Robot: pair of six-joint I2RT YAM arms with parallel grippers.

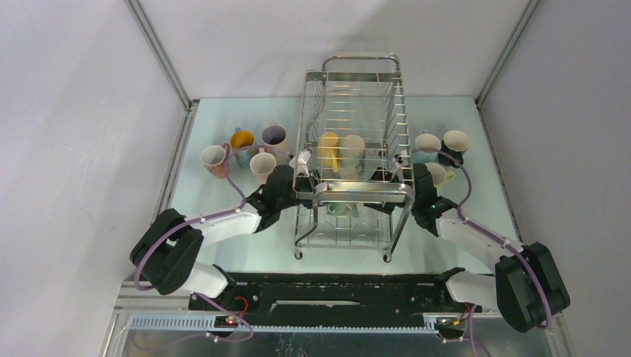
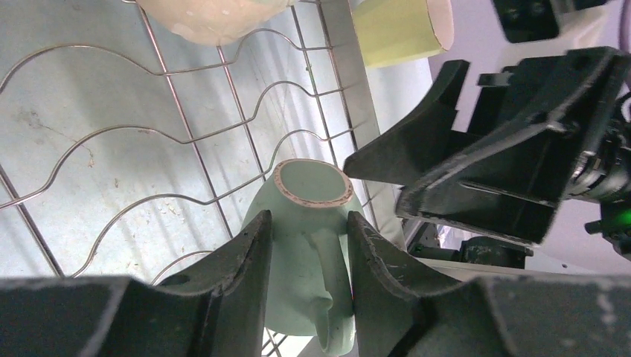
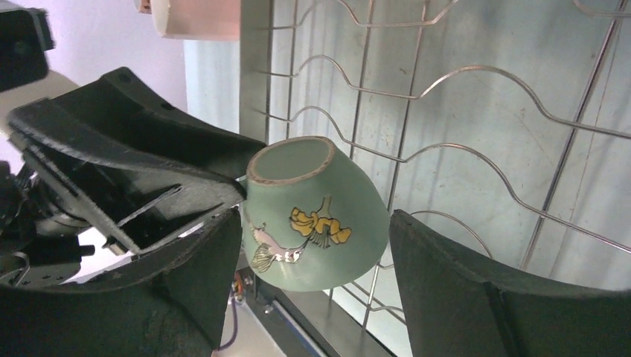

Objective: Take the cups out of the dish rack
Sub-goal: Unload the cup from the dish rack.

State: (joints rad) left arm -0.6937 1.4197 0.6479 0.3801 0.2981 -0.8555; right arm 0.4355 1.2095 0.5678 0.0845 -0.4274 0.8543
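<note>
The dish rack [image 1: 357, 82] stands mid-table. A pale green cup [image 1: 346, 210] lies tilted on its lower tier, and a yellow cup [image 1: 328, 149] and a cream cup [image 1: 353, 146] sit in the upper tier. My left gripper [image 2: 309, 219] straddles the green cup's [image 2: 309, 193] handle. Its right finger touches the handle, and a gap shows at the left finger. From the other side my right gripper [image 3: 316, 223] stands wide open around the same cup [image 3: 312, 216], whose painted side faces that camera. Its right finger is clear of the cup.
Several cups stand left of the rack, among them a pink one [image 1: 214, 158] and an orange one [image 1: 242, 140]. A light blue [image 1: 427, 145], a black [image 1: 455, 143] and a cream cup [image 1: 436, 175] stand to the right. Rack wires [image 2: 186, 134] and the steel bar [image 3: 255, 74] hem in both grippers.
</note>
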